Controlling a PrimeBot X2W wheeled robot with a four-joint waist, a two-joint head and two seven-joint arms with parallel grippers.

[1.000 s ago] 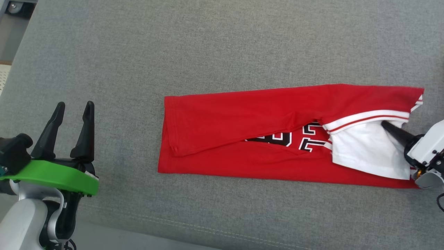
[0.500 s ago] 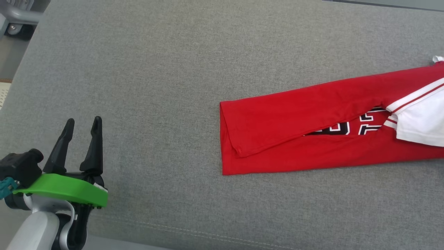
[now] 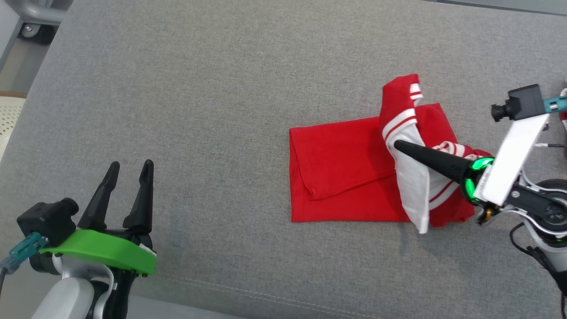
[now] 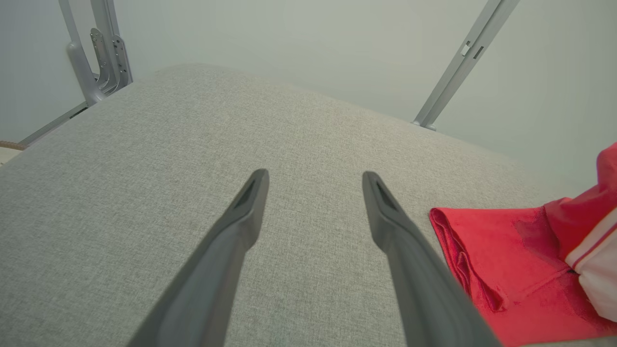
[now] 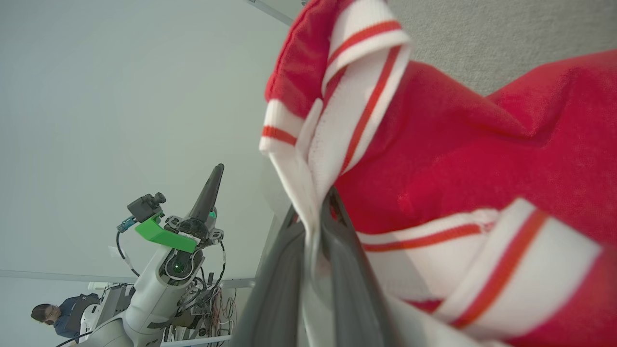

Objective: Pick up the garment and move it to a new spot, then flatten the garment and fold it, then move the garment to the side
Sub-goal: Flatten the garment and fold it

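The red garment [image 3: 341, 177] lies on the grey cushion, its left half flat and folded. My right gripper [image 3: 396, 145] is shut on the white-and-red striped end, holding it raised and draped over the garment's right half. In the right wrist view the striped cloth [image 5: 458, 140] is pinched between my right gripper [image 5: 318, 212] fingers. My left gripper [image 3: 131, 163] stands open at the lower left, well clear of the cloth. The left wrist view has my left gripper [image 4: 315, 173] with bare cushion between its fingers and the garment [image 4: 501, 274] off to its right.
The grey cushion [image 3: 199, 79] stretches wide, with a stitched seam near its front edge. Metal frame legs [image 4: 96, 53] stand past its far side. Floor and a caster [image 3: 26, 31] are at the upper left. A seated person [image 5: 53, 318] is far behind my left arm.
The camera has shifted. My right gripper has shut on the striped end, lifted it and carried it left over the garment, which now lies about half as long. The left gripper stays open.
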